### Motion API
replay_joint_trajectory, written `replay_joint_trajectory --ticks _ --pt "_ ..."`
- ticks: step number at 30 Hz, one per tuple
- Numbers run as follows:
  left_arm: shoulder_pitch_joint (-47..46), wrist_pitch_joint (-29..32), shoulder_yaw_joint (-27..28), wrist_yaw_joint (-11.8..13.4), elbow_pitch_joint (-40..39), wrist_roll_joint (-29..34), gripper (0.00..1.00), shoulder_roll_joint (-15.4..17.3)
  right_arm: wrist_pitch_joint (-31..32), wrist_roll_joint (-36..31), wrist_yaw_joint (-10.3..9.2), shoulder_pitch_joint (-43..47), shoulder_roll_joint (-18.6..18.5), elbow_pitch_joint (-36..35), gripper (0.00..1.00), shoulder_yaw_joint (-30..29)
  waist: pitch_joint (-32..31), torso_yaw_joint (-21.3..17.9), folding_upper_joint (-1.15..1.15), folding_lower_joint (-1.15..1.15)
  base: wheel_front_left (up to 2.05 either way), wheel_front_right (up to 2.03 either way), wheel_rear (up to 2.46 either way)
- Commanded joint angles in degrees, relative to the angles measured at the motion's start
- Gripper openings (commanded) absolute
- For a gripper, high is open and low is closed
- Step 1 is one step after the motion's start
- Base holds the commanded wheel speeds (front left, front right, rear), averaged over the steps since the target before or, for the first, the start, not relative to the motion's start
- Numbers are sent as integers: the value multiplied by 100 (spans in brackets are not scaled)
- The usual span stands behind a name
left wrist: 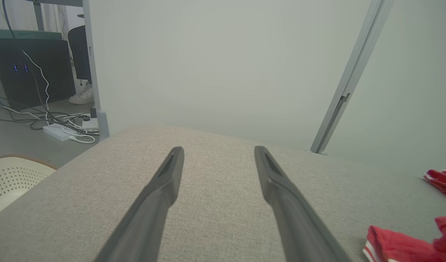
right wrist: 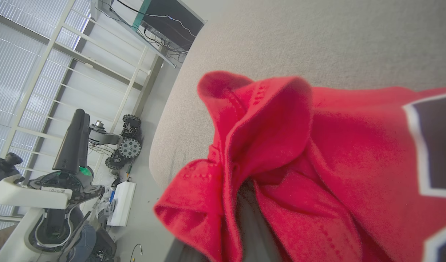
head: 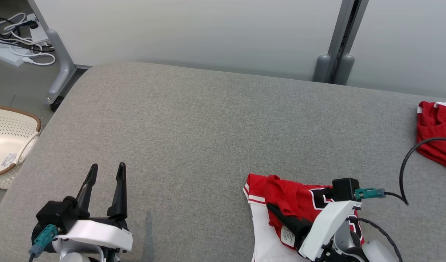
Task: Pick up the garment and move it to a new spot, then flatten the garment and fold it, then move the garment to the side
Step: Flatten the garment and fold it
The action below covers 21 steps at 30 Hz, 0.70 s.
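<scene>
- The garment (head: 284, 198), a red jersey with white trim and a black figure edged in white, lies crumpled at the front edge of the grey padded table (head: 208, 127), on its right half.
- The right gripper (head: 277, 214) is over that same front-right part of the table, its dark fingers pressed together and pinching a bunched red fold of the garment. In the right wrist view the cloth (right wrist: 266, 145) rises in a gathered peak off the table and hides the fingertips.
- A white label (head: 287, 236) shows on the garment close to the table's front edge, just beside the right gripper's fingers.
- The left gripper (head: 108, 165) hovers over the table's front-left part, its two fingers spread wide with nothing between them; the left wrist view shows bare grey fabric between them (left wrist: 219, 149).
- A second red garment (head: 437, 131) lies at the table's right edge, well apart from the first.
- A cream perforated basket (head: 8, 138) stands on the floor off the table's left side.
- White and black cables (head: 22, 40) lie on the floor beyond the table's far-left corner.
</scene>
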Motion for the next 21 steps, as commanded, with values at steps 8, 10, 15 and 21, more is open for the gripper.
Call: replay_joint_trajectory --ticks 8,10,15,21 --pt "-91 -5 38 -26 65 26 100 0 -162 -70 14 -199 42 373 100 241 23 1 0 0 0 0 0" --pt "-108 -5 54 -32 72 36 100 9 -210 47 14 -241 54 319 100 303 29 -13 0 0 0 0 0" --pt "-89 -5 74 -42 85 55 100 15 -70 557 14 -225 59 -104 100 541 11 -104 0 0 0 0 0" --pt "-46 -5 119 -47 55 65 100 21 -144 1322 14 -69 -260 -1121 100 316 -29 -274 0 0 0 0 0"
